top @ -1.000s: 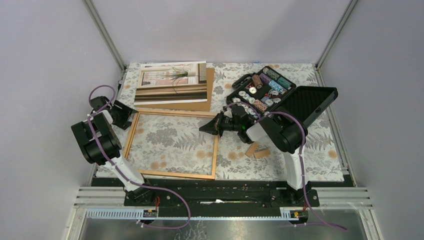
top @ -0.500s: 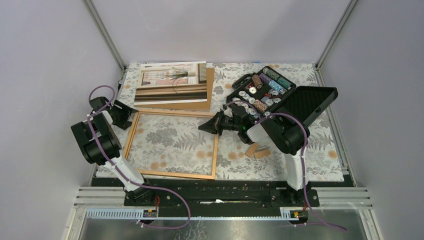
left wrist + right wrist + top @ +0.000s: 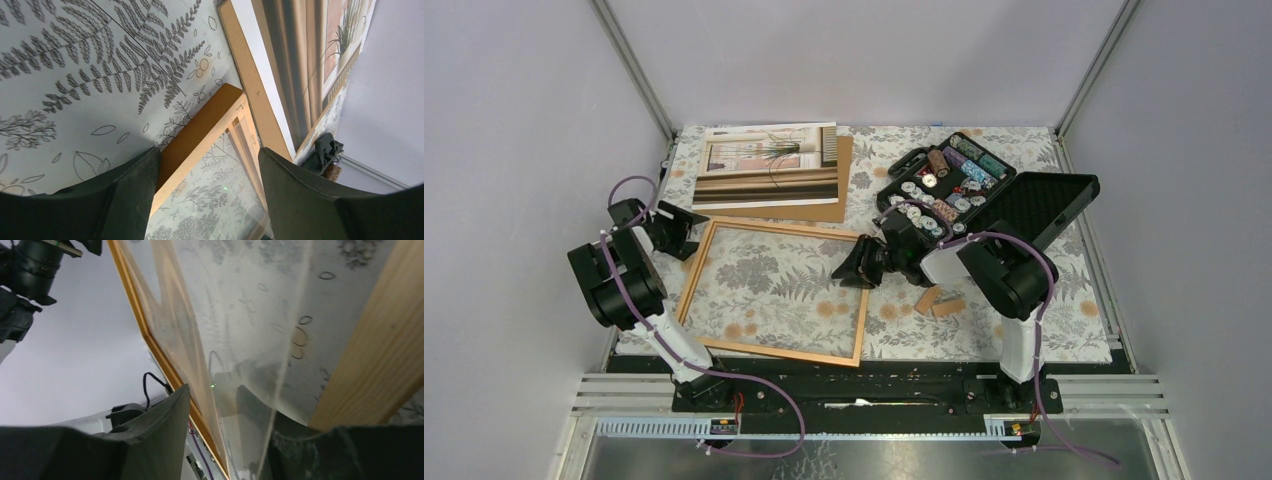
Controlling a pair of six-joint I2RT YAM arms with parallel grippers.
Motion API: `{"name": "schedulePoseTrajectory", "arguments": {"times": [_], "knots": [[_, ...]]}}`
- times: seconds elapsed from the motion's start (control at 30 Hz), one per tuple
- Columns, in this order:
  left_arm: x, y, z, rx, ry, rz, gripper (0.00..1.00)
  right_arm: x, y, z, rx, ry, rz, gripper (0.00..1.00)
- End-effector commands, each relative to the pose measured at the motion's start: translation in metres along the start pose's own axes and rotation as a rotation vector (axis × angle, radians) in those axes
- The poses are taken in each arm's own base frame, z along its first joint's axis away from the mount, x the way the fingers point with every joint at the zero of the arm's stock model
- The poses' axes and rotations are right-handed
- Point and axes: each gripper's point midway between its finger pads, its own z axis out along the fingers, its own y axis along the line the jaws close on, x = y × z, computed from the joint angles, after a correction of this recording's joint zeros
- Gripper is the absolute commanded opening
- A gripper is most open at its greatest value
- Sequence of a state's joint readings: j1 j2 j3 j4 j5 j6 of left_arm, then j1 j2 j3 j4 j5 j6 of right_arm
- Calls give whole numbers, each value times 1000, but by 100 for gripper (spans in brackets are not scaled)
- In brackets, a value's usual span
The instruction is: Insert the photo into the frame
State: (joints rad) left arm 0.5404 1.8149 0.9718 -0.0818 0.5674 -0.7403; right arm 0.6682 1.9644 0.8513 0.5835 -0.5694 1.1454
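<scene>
The photo [image 3: 769,165] lies face up at the back on the brown backing board [image 3: 845,180]. The frame [image 3: 764,350], thin orange-tan wood with a clear pane, lies skewed on the floral cloth in front of it. My left gripper [image 3: 680,228] is open and straddles the frame's far-left corner [image 3: 200,135]; the left wrist view also shows the photo [image 3: 300,65] beyond it. My right gripper [image 3: 854,268] sits on the frame's right rail near the far corner. In the right wrist view one finger is over the pane and one under the rail [image 3: 380,350], closing on it.
An open black case [image 3: 944,180] of coloured chips and discs stands at the back right, its lid [image 3: 1044,205] flat beside it. Two small wooden blocks [image 3: 939,300] lie right of the frame. Grey walls enclose the table on three sides.
The frame has swung and shifted to the right and nearer, with my right gripper at its right side. My left gripper has shifted slightly to the right, at the frame's far-left corner.
</scene>
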Motion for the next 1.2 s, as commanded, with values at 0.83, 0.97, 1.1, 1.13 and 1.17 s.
{"name": "schedulePoseTrajectory", "arguments": {"times": [0.83,0.97,1.1,1.13,1.17], "knots": [[3,-65,-50,-126,-147,357,99,-31,91,-63,-361,75,187,0],[19,-77,-63,-82,-99,345,99,-30,94,-72,-404,89,178,0],[31,-70,-69,-95,-52,363,99,-31,91,-81,-421,85,169,0],[32,-66,-70,-107,-52,371,99,-31,91,-82,-425,85,167,0],[32,-63,-71,-118,-53,379,99,-30,91,-84,-427,91,164,0]]}}
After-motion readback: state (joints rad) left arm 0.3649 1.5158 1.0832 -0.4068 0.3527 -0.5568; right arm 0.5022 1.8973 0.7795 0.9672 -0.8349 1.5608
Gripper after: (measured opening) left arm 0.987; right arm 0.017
